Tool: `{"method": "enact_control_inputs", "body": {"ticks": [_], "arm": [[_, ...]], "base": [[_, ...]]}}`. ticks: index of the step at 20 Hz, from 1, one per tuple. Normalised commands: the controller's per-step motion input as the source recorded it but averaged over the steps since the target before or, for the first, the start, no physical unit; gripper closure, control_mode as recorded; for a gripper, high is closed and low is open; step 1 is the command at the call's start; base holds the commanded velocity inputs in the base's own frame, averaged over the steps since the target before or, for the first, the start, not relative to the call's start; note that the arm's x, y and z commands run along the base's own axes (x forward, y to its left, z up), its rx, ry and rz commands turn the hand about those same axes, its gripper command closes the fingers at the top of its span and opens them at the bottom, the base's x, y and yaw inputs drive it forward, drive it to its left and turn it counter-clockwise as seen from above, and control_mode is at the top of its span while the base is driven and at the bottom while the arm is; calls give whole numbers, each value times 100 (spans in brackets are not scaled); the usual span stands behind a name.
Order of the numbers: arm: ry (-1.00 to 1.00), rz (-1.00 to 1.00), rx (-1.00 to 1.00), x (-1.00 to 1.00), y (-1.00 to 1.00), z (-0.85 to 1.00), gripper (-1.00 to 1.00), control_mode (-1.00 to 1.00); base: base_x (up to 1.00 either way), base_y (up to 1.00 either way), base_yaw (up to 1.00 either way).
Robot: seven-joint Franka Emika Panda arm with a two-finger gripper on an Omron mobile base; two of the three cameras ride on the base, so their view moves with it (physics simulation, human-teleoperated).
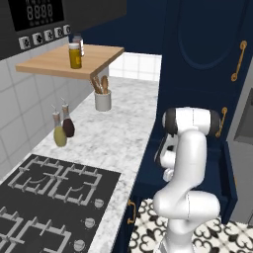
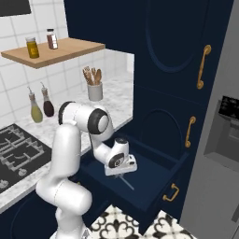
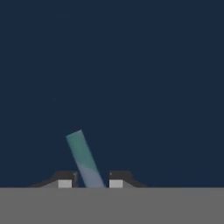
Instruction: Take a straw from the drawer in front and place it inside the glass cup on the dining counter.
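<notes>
Jaws stand open around the straw low over the open drawer; I'd close them, then lift straight up, clearing its walls.

One straw shows between the finger tips, and one open drawer lies below the arm. On the wooden shelf stand two jars, on the marble worktop two oil bottles and one white utensil holder. One black gas hob has four burners, and the navy cabinets carry four brass handles.
</notes>
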Motion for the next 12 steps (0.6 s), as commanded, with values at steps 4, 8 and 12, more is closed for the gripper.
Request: {"method": "enact_control_inputs", "body": {"ticks": [4, 8, 12], "arm": [[1, 3, 5, 48, -22, 0, 100, -100], [0, 2, 4, 37, -14, 0, 100, -100], [-10, 0, 6, -5, -7, 47, 100, -100]], "base": [[0, 0, 0], [0, 0, 0], [0, 0, 0]]}}
